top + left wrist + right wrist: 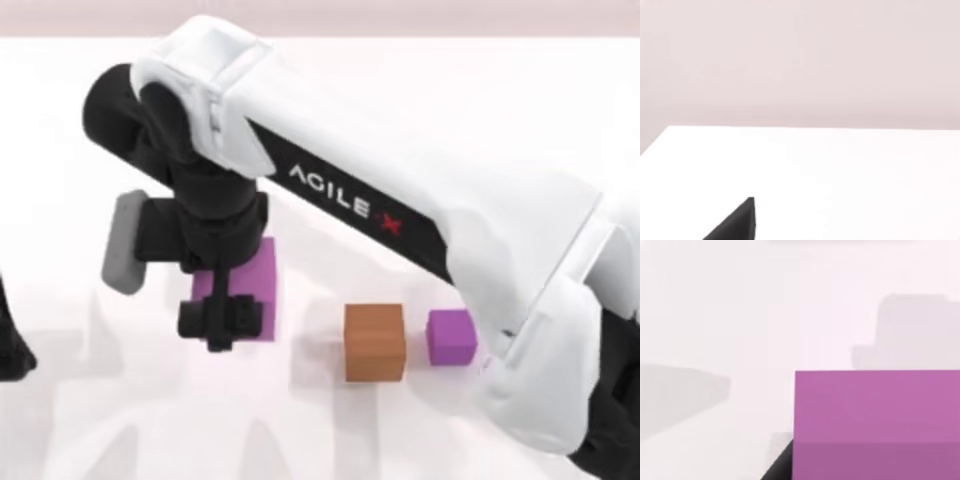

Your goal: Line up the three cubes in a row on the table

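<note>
right gripper (218,318) over the large purple cube (255,285), left of brown-orange cube (374,342) and small purple cube (451,336) | fingers straddle it, we cannot tell if pinching | we'd set it square, level with the other two | cube has no long axis, faces square to the table (120,420) edges | left arm parked at left edge

Plain pale pinkish backdrop (800,60) beyond the far edge.

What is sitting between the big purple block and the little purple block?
The brown-orange cube sits between the large magenta cube and the small magenta cube, seen in the top view.
</note>
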